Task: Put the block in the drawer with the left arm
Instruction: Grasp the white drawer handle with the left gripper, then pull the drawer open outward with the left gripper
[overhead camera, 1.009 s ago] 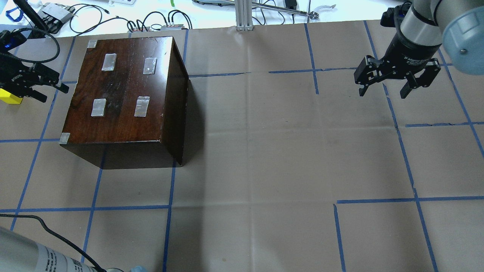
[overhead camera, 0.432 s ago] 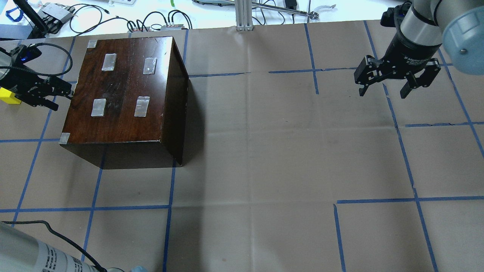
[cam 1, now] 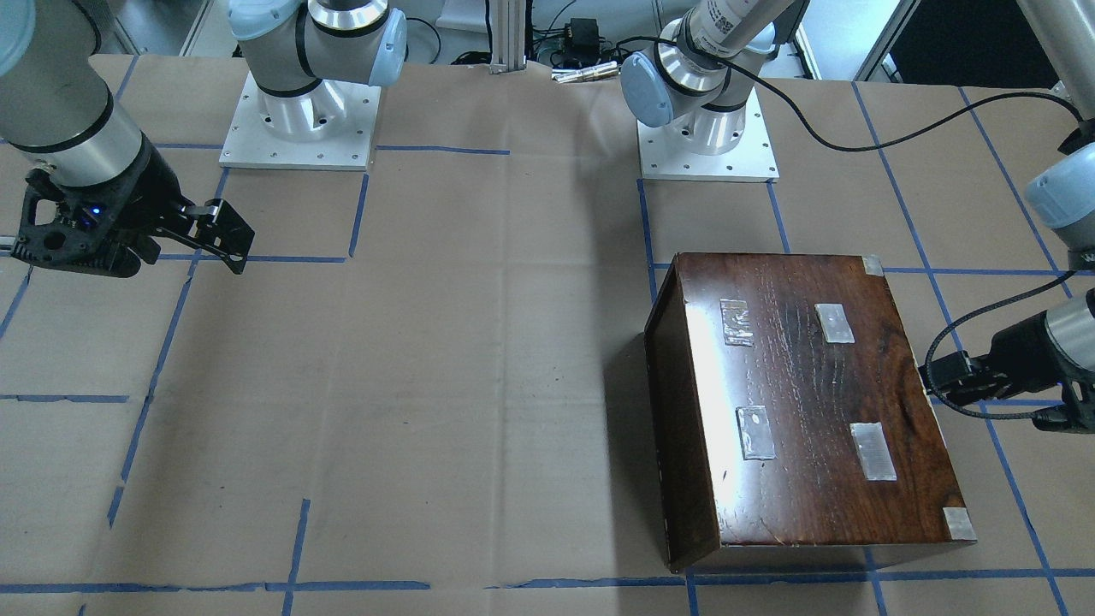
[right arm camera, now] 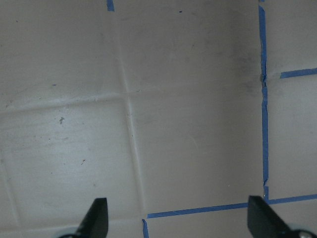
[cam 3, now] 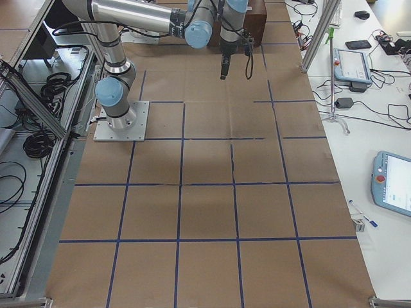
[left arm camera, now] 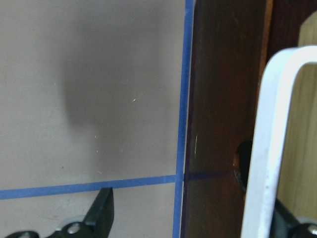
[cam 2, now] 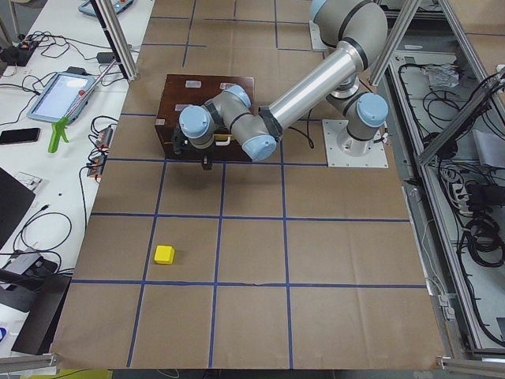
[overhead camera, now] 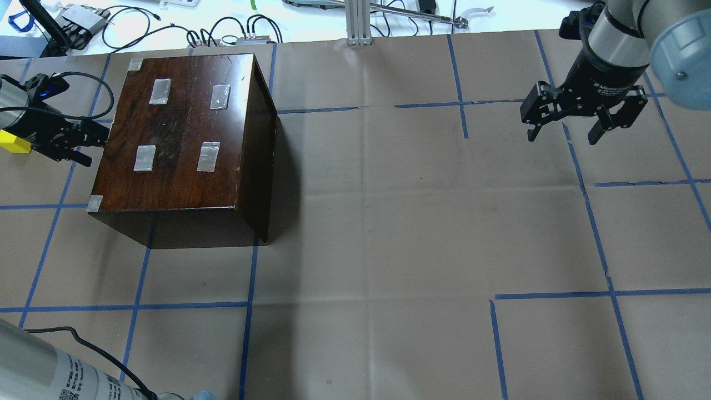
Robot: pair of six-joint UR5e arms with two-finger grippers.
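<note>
The yellow block [overhead camera: 14, 141] lies on the paper at the table's left edge, left of the dark-brown box [overhead camera: 178, 133]; it also shows in the exterior left view [cam 2: 164, 254]. My left gripper [overhead camera: 91, 145] is open and empty, level with the box's left face and past the block. In the left wrist view the drawer's dark notched front [left arm camera: 218, 124] and a white handle [left arm camera: 265, 148] sit between the fingers [left arm camera: 101, 213]. No tray sticks out of the box. My right gripper [overhead camera: 561, 130] is open and empty, far right.
The box [cam 1: 804, 402] carries tape patches on its top. Blue tape lines grid the brown paper. Cables and devices lie beyond the far table edge [overhead camera: 222, 33]. A loose black cable [cam 1: 855, 128] loops to the left wrist.
My left gripper has moved straight down, beside the box's left face. The block and the right arm have not moved.
</note>
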